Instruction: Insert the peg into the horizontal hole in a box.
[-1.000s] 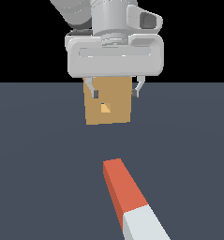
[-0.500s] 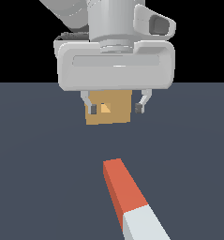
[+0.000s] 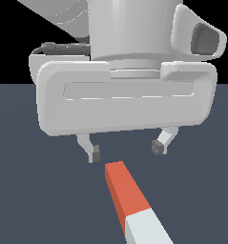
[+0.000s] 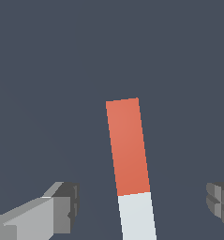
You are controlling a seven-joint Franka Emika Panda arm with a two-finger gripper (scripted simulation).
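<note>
In the exterior view the gripper (image 3: 125,151) is hanging just beyond the far, red end of the peg (image 3: 129,202), which is lying flat on the floor, presumably lining up for a grasp. The box is hidden behind the hand.

In the wrist view the jaws are standing wide apart, holding nothing, straddling the peg (image 4: 128,159) without touching.

Peg (image 3: 132,205) lies flat on table (image 3: 29,200), running from near the middle toward the exterior view's lower right. Pincer (image 3: 125,151) hangs above table, just behind peg's far end, not touching it. Fingers (image 3: 93,153) stand wide apart, one to each side of peg's line. Box hidden behind the arm's body.
</note>
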